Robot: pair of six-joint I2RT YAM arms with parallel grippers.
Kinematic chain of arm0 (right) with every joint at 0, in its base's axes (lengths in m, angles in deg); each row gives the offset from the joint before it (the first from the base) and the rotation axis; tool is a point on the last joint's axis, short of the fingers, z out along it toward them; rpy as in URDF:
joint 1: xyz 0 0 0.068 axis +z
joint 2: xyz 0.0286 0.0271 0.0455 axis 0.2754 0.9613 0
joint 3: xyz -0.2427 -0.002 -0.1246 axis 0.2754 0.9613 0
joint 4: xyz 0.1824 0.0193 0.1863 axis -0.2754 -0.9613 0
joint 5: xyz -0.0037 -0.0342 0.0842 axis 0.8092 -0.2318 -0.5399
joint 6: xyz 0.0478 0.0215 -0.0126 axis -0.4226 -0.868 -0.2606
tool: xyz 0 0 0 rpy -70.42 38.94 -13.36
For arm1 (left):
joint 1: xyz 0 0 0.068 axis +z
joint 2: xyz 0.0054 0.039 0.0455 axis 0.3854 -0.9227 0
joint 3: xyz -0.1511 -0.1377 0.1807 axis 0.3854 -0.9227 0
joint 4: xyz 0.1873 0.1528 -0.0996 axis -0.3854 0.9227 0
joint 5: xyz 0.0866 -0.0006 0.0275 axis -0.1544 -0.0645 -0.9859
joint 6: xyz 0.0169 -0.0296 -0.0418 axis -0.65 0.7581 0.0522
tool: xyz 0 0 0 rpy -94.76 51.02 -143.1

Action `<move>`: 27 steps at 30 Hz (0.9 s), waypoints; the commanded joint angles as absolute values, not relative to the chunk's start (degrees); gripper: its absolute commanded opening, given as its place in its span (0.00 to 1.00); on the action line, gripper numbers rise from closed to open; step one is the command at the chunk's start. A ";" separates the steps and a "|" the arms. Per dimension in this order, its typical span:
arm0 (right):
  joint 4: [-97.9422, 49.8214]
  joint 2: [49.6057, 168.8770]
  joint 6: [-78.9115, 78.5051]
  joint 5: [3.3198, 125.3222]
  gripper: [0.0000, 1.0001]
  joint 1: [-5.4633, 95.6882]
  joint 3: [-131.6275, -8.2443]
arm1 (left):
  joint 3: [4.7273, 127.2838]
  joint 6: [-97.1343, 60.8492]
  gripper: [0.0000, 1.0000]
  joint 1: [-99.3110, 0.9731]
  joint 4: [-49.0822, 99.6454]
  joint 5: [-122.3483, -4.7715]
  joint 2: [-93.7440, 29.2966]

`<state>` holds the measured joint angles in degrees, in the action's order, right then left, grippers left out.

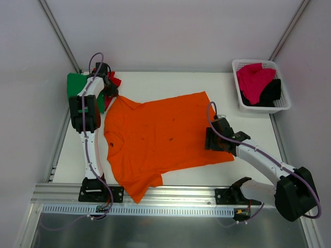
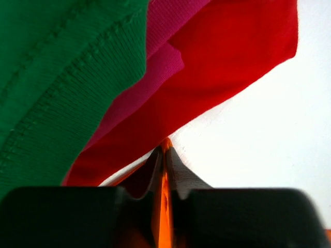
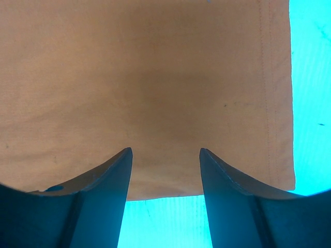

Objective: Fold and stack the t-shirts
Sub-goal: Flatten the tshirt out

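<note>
- My left gripper (image 2: 165,151) is pinched tight on a fold of the orange t-shirt (image 1: 160,137) at its far-left corner (a sliver of orange shows between the fingers).
- My right gripper (image 3: 165,153) stands with its jaws apart over the shirt's right-hand hem, gripping nothing.
- The orange t-shirt lies spread across the middle of the table (image 1: 170,82).
- The white basket (image 1: 266,109) at far right holds a magenta-pink tee (image 1: 253,80) and a black tee (image 1: 273,92).
- A green tee (image 1: 77,85) and a red tee (image 1: 117,81) lie at the far-left corner.
</note>
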<state>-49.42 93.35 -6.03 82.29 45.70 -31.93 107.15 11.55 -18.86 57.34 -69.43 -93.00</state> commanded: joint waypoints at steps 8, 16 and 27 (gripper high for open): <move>-49.83 92.76 -6.22 83.21 0.58 45.52 -32.71 | 110.47 10.01 0.50 -18.63 58.32 -70.33 -91.20; -50.10 92.94 -6.05 83.30 0.58 45.60 -33.06 | 112.49 9.83 0.50 -18.63 58.41 -69.89 -92.34; -50.27 93.99 -5.96 83.21 0.57 45.60 -33.94 | 114.25 9.83 0.43 -18.63 58.32 -69.01 -93.49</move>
